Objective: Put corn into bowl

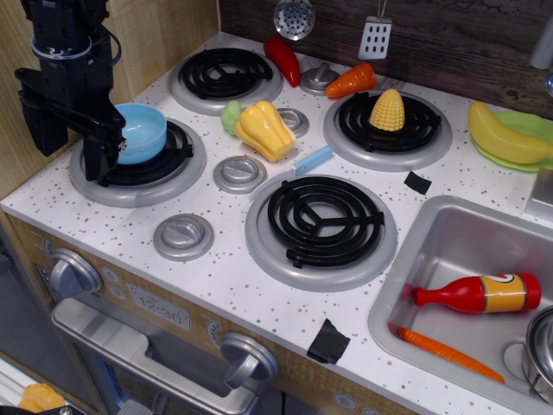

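Corn [387, 111] sits upright on the back right burner [388, 130], tip up, nowhere near my arm. Bowl [141, 132] is on the front left burner [138, 162], light blue, open side up, and I see nothing inside it. My gripper [73, 130] hangs over the left edge of that burner, right beside the bowl, fingers [105, 147] spread wide and holding nothing; one finger looks to be just at the bowl's rim, but I can't tell if it touches. Corn and bowl are well apart, with the yellow pepper [263, 130] and a green piece [230, 117] lying on the counter [225, 277] between them. Red chili [282, 59] lies by the back left burner [225, 76], orange carrot [351, 80] just left of the corn's burner. Banana [505, 137] rests on the green plate [527, 130] at far right. Small blue stick [312, 161] lies near the front right burner [321, 226]. Sink [432, 259] at lower right holds a red bottle [478, 293] and another carrot [445, 350]
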Tool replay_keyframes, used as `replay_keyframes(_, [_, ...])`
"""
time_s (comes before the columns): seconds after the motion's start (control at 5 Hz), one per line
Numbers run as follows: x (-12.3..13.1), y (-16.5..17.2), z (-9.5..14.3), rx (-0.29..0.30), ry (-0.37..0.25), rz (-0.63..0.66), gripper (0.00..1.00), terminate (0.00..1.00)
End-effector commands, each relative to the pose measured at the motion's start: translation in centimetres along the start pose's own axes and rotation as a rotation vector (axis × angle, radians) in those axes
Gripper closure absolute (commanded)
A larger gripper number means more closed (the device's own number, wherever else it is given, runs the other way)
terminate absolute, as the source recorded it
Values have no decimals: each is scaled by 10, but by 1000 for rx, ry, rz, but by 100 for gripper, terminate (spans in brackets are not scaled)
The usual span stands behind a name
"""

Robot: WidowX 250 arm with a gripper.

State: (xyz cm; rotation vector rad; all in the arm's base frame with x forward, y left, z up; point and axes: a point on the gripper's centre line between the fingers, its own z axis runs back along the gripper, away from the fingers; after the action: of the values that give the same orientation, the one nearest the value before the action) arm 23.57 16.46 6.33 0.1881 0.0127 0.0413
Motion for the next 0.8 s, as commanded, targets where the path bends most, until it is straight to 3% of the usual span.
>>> replay_keyframes(0.0, [0,0,0,0,0,0,0,0])
replay_keyframes(0.2, [19,-9,-1,-26,-101,32,0,0])
replay_keyframes(0.6, [65,-73,35,39,-123,75,0,0])
